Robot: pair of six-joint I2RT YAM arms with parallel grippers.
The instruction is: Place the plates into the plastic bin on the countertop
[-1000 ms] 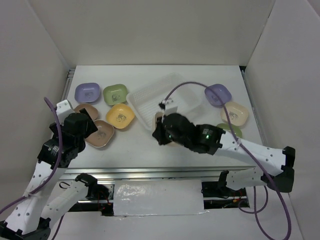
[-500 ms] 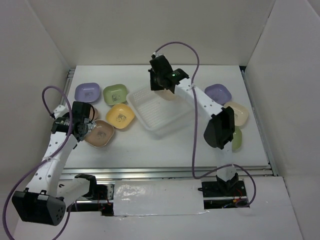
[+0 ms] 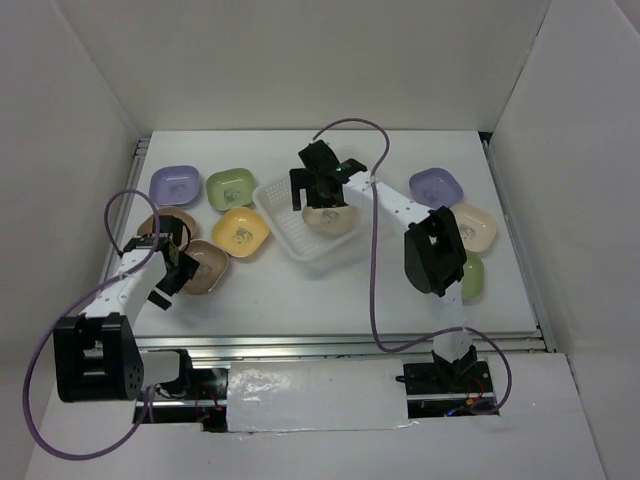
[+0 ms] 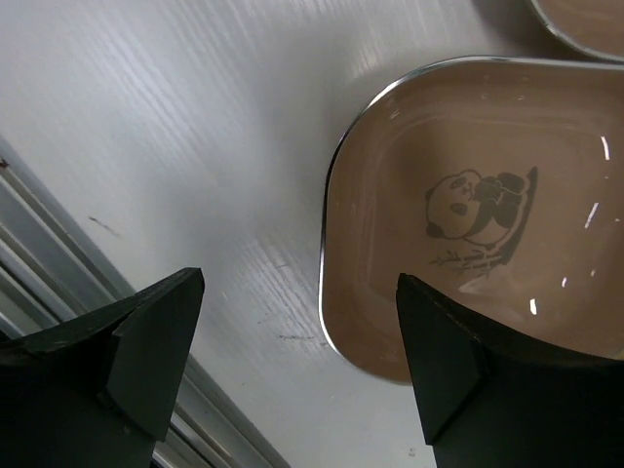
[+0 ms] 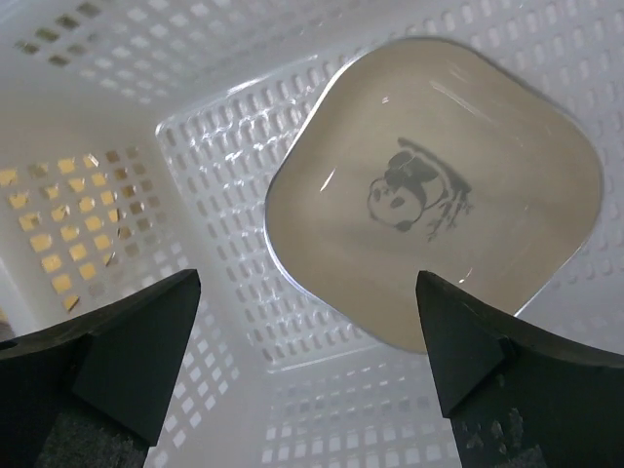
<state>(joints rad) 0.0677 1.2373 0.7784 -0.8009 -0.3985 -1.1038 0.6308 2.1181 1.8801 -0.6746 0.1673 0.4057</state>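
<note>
1. Along the near edge, the rail (image 3: 330, 345) fronts the white countertop (image 3: 330, 295).
2. Just past the rail, the left pincer (image 4: 297, 285) hangs with its fingers spread wide, gripping nothing. One finger is over bare countertop, and the other is over the near rim of a brown plate (image 4: 468, 214) with a panda mark.
3. Beyond this pincer a second brown plate (image 3: 158, 222) shows, partly hidden by the left arm.
4. To the left pincer's right and a little farther off, a yellow plate (image 3: 241, 232) sits just beside the bin (image 3: 283, 222).
5. Over the bin, the right pincer (image 5: 307, 283) hovers with its fingers apart, holding nothing. Below it, a cream plate (image 5: 434, 195) lies flat on the bin's mesh floor, panda mark up.
6. To this pincer's right, three plates sit on the countertop by the right arm. Nearest is the right green plate (image 3: 472, 278), half hidden behind the arm. Farther back come the right cream plate (image 3: 472, 228) and then the right purple plate (image 3: 436, 187).
7. To the right pincer's left, outside the bin, the far green plate (image 3: 231, 187) and the far purple plate (image 3: 175, 184) sit side by side on the countertop.
</note>
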